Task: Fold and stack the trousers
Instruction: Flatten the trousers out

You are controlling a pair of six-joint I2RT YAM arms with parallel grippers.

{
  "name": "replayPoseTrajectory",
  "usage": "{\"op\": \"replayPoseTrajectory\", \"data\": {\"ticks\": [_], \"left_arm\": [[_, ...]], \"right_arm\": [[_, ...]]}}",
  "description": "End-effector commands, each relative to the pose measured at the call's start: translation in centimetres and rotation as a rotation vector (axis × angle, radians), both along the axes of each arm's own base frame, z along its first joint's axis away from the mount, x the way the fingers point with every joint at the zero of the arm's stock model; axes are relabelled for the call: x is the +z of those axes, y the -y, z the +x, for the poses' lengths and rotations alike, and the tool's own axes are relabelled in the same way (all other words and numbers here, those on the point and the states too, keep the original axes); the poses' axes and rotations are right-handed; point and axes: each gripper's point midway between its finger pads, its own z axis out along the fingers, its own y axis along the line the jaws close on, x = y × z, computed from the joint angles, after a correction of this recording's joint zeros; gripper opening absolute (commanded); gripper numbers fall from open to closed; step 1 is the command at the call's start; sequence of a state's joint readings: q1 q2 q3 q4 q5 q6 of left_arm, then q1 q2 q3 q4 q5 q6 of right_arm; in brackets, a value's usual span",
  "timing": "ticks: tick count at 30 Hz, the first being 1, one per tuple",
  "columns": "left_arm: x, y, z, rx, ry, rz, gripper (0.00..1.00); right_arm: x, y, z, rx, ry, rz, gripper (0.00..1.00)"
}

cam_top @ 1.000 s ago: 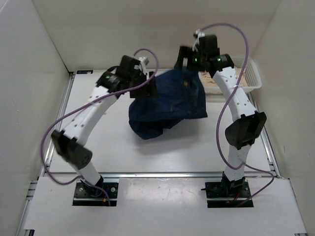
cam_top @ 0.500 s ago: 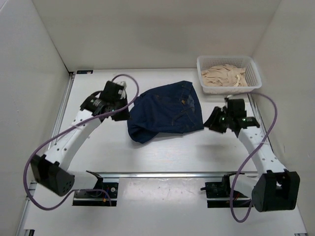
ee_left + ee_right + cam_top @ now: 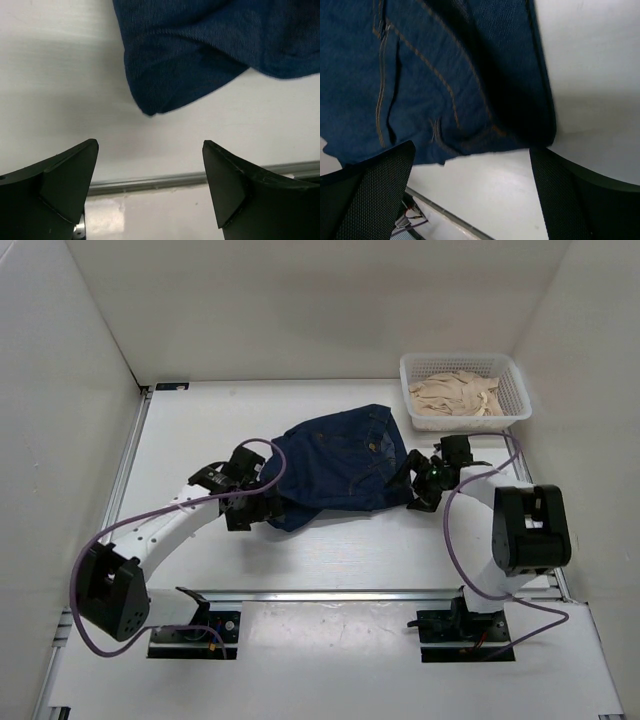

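The trousers [image 3: 340, 468], dark navy jeans with orange-brown stitching, lie in a folded bundle on the white table at mid-field. My left gripper [image 3: 243, 512] is low at the bundle's near-left corner, open and empty; in its wrist view a dark fold of the trousers [image 3: 190, 70] lies just beyond the fingers [image 3: 65, 185]. My right gripper [image 3: 413, 492] is low at the bundle's right edge, open and empty; its wrist view shows the trousers' seams [image 3: 435, 85] just ahead of the fingers [image 3: 570, 195].
A white mesh basket [image 3: 520, 400] holding beige cloth [image 3: 455, 395] stands at the back right corner. White walls enclose the table on three sides. A metal rail [image 3: 330, 593] runs along the near edge.
Both arms dropped from holding the trousers up at the back, let go, and came down to the table. The left gripper moved to the bundle's near-left corner, the right to its right edge.
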State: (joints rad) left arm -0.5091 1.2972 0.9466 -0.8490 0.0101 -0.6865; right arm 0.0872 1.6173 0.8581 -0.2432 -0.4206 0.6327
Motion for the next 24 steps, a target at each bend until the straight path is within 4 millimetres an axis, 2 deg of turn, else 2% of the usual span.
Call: {"op": "replayPoseTrajectory", "data": {"ticks": [1, 3, 4, 5, 6, 7, 8, 10, 11, 12, 14, 15, 16, 17, 18, 19, 21, 22, 23, 24], "left_arm": [[-1.1, 0.7, 1.7, 0.038, 0.026, -0.007, 0.94], [-2.0, 1.5, 1.9, 0.016, 0.021, -0.004, 0.89], [-2.4, 1.6, 2.1, 0.016, 0.014, 0.000, 0.84], [-2.9, 1.7, 2.2, 0.016, 0.005, 0.005, 0.78], [-3.0, 1.8, 2.7, 0.011, 0.008, 0.017, 0.71], [-3.8, 1.7, 3.0, 0.015, -0.011, 0.041, 0.55], [-3.9, 1.7, 3.4, 0.011, -0.009, 0.055, 0.42], [-3.7, 1.7, 5.0, 0.012, 0.022, 0.090, 0.19], [-3.5, 1.5, 5.1, 0.003, 0.020, 0.111, 0.10], [-2.9, 0.4, 5.9, 0.022, 0.031, 0.132, 0.10], [-0.3, -0.8, 8.5, 0.049, 0.091, 0.171, 0.10], [0.9, -2.7, 9.2, 0.086, 0.084, 0.202, 0.10], [4.6, -3.4, 12.0, 0.103, 0.176, 0.216, 0.10], [7.1, -4.3, 13.3, 0.126, 0.221, 0.221, 0.10], [9.2, -5.5, 13.7, 0.142, 0.229, 0.242, 0.10], [15.7, -6.8, 16.6, 0.197, 0.369, 0.219, 0.10], [22.1, -7.9, 17.8, 0.235, 0.487, 0.189, 0.10], [28.5, -8.2, 17.8, 0.247, 0.628, 0.142, 0.10], [31.1, -8.1, 17.7, 0.241, 0.688, 0.119, 0.10], [33.6, -7.9, 17.3, 0.230, 0.753, 0.092, 0.10]], "right_arm": [[-0.2, -0.6, 2.8, -0.007, 0.030, 0.034, 1.00], [-0.9, -0.6, 3.0, -0.015, 0.006, 0.035, 0.90], [-1.2, -0.6, 3.4, -0.015, 0.007, 0.036, 0.86], [-1.3, -0.8, 3.4, -0.011, 0.008, 0.026, 0.70], [-1.1, -0.9, 4.2, -0.011, 0.020, 0.028, 0.59], [-1.3, -1.1, 4.3, 0.000, 0.017, 0.014, 0.46], [-0.4, -1.1, 5.0, 0.000, 0.029, 0.015, 0.22], [0.7, -1.1, 6.1, 0.003, 0.056, 0.004, 0.05], [1.4, -1.1, 6.3, 0.003, 0.050, 0.003, 0.00], [4.6, -1.3, 8.3, 0.009, 0.135, 0.007, 0.00], [7.8, -1.3, 9.9, 0.004, 0.193, 0.005, 0.00], [9.9, -1.4, 10.8, 0.004, 0.237, 0.010, 0.00], [14.6, -1.4, 13.1, -0.005, 0.343, 0.011, 0.00], [17.2, -1.5, 13.9, -0.005, 0.389, 0.016, 0.00], [19.1, -1.6, 14.3, -0.006, 0.403, 0.017, 0.00], [24.8, -1.7, 15.7, -0.013, 0.521, 0.035, 0.00], [30.0, -2.0, 15.5, 0.000, 0.607, 0.058, 0.00], [34.3, -2.0, 15.4, -0.006, 0.696, 0.073, 0.00], [36.8, -1.9, 14.4, -0.006, 0.746, 0.079, 0.00], [38.5, -1.8, 13.6, -0.006, 0.779, 0.082, 0.00]]}}
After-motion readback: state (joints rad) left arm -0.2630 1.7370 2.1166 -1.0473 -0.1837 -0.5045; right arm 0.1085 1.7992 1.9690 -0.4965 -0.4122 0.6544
